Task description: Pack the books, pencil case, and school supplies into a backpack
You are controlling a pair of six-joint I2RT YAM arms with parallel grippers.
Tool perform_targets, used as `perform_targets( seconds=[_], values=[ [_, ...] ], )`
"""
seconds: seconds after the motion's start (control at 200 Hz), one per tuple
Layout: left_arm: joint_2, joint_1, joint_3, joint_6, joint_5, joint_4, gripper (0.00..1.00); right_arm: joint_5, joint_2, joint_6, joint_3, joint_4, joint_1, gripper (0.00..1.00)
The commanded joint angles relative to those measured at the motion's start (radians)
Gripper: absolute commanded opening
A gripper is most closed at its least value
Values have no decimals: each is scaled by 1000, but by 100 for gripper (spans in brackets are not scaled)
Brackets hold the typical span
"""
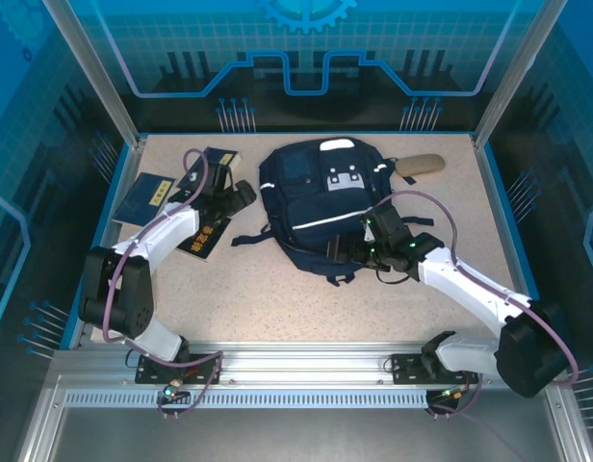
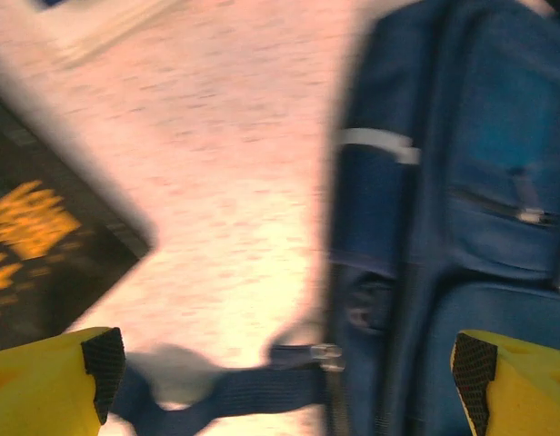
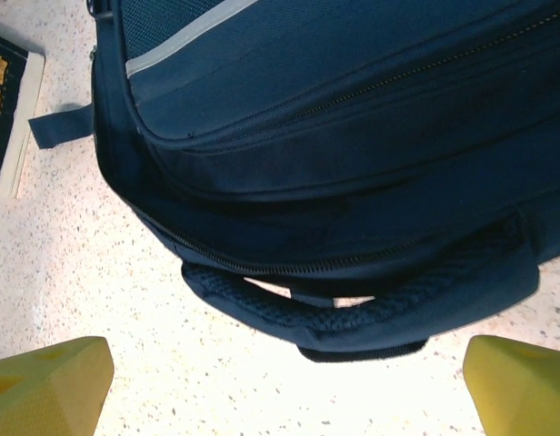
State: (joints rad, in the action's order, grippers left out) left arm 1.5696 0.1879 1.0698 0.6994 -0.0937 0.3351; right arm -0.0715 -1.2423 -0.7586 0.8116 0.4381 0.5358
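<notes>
Right jaws gape before backpack (image 3: pixel 335 136); overhead, pencil case (image 1: pixel 422 166).

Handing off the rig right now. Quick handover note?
Left gripper: open, empty, above the table between the black book and the backpack.
Right gripper: open, empty, at the backpack's handle.
Things: backpack lies mid-table, zips look shut. Two navy books lie far left, with the black book near them, partly under the left arm. Pencil case is on the table right of the backpack.
Done: nothing packed.
Left: open the backpack, load the three books and the pencil case.
</notes>
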Motion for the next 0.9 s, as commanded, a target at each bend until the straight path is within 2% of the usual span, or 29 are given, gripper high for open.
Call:
perform_targets(
  seconds=[0.0, 0.205, 0.415, 0.57, 0.68, 0.795, 0.895],
  values=[
    [-9, -66, -51, -50, -18, 55, 95, -36, -52, -34, 48, -23, 0, 100],
    [57, -160, -98, -90, 9, -2, 95, -44, -130, -28, 120, -25, 15, 100],
    [101, -166, -169, -64, 31, -65, 95, -35, -188, -19, 180, 18, 72, 99],
    [60, -165, -241, -51, 79, -94, 95, 13, -207, -35, 205, 37, 132, 100],
    [7, -162, -299, -15, 186, -100, 96, 36, -214, -55, 218, 49, 162, 100],
    [-74, -143, -351, 36, 257, -80, 97, 61, -221, -71, 237, 69, 184, 99],
    [-134, -103, -386, 78, 276, -42, 97, 85, -227, -79, 257, 86, 206, 99]
  ],
)
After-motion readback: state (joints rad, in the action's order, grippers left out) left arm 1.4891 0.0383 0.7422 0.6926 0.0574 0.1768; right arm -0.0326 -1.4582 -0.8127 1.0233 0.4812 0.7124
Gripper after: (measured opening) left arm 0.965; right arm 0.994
